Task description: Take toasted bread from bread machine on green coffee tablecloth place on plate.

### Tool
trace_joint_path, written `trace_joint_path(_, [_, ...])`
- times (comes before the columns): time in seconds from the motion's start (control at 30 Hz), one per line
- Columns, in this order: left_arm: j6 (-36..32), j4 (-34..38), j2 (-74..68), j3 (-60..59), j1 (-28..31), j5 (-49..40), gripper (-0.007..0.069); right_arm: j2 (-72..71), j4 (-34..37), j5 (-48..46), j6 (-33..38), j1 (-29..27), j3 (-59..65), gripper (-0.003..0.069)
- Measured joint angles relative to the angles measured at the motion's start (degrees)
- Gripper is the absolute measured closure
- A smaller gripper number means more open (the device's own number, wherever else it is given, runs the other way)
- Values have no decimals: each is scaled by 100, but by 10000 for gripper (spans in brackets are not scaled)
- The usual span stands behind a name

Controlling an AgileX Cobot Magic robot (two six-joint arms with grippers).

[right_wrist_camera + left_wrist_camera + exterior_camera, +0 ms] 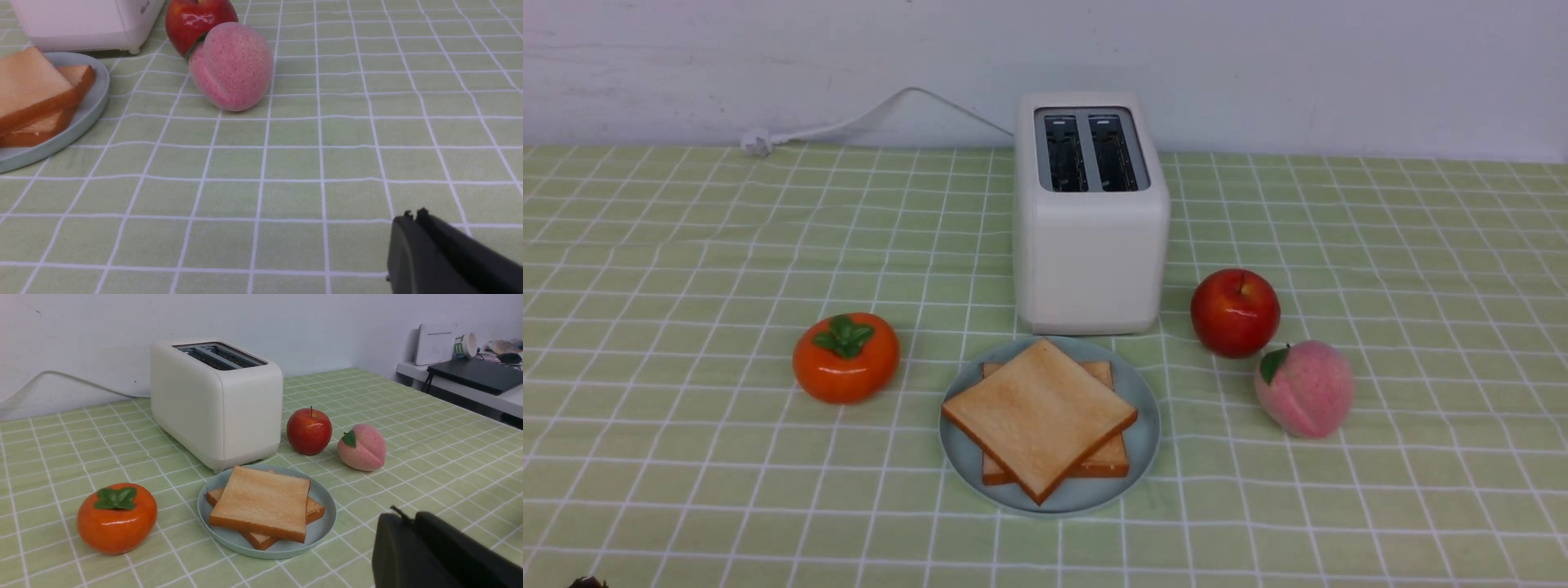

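Two slices of toasted bread (1037, 412) lie stacked on the pale blue-grey plate (1147, 429), just in front of the white bread machine (1090, 245). The top slice sits turned on the lower one (1107, 461). The toaster's two slots (1090, 151) are empty. All rest on the green coffee tablecloth (686, 245). In the left wrist view my left gripper (402, 516) is shut and empty, to the side of the plate (325, 498) and toast (261, 502). In the right wrist view my right gripper (412, 215) is shut and empty, well away from the plate (92, 108).
An orange persimmon (845, 357) sits left of the plate. A red apple (1235, 312) and a pink peach (1304, 389) sit to its right. The toaster's white cord (849, 122) runs back left to the wall. A side desk (470, 381) stands beyond the table.
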State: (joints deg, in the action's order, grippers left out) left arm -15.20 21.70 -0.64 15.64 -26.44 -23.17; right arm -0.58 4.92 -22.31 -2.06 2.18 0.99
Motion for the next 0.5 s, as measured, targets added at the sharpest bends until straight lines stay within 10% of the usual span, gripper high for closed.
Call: trace_joint_path(0.5, [2045, -1291, 123, -1702, 2041, 649, 638, -6, 0, -4, 0, 0, 0, 652])
